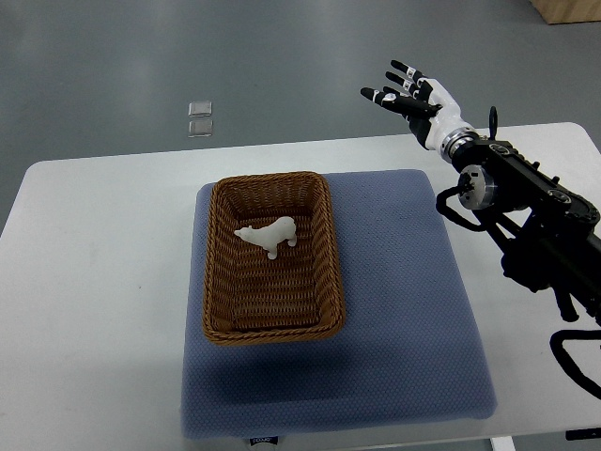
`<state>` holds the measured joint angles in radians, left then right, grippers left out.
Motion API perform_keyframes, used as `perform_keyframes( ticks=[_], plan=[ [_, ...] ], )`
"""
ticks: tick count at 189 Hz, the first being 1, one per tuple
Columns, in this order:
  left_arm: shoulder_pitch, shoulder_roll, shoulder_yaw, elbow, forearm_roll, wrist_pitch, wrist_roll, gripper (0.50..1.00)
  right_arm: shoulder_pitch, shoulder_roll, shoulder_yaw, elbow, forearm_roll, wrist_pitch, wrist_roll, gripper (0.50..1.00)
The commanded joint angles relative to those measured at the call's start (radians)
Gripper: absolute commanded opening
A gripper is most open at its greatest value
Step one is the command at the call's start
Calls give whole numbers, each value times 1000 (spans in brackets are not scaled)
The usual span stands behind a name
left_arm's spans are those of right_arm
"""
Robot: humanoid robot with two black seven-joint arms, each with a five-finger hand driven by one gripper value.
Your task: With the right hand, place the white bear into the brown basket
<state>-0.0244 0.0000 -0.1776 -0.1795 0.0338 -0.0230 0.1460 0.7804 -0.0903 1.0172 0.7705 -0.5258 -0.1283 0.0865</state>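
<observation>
Already white bear (pixel 269 236) in brown basket (pixel 218 310) — right hand (pixel 413 99) well apart.

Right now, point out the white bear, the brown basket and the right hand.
white bear (pixel 269 235), top view, on its body.
brown basket (pixel 324 214), top view, on its right rim.
right hand (pixel 413 94), top view, on the palm.

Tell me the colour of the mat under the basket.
Blue-grey. The mat lies under the brown basket, seen in the top view.
</observation>
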Motion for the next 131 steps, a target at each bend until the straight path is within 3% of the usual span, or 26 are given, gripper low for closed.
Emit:
perform_keyframes(
  ticks=[1, 49, 99, 131],
  plan=[
    [0, 0, 0, 0, 0, 0, 0, 1000, -61, 53, 121, -14, 93, 15, 48, 930],
    [1, 0, 0, 3, 0, 0, 0, 1000, -107, 84, 141, -63, 386, 233, 68, 932],
    [3, 0, 0, 3, 0, 0, 1, 1000, -122, 84, 150, -77, 392, 305, 70, 932],
    [3, 0, 0, 2, 0, 0, 1, 1000, -121, 83, 156, -77, 395, 309, 73, 932]
  ],
)
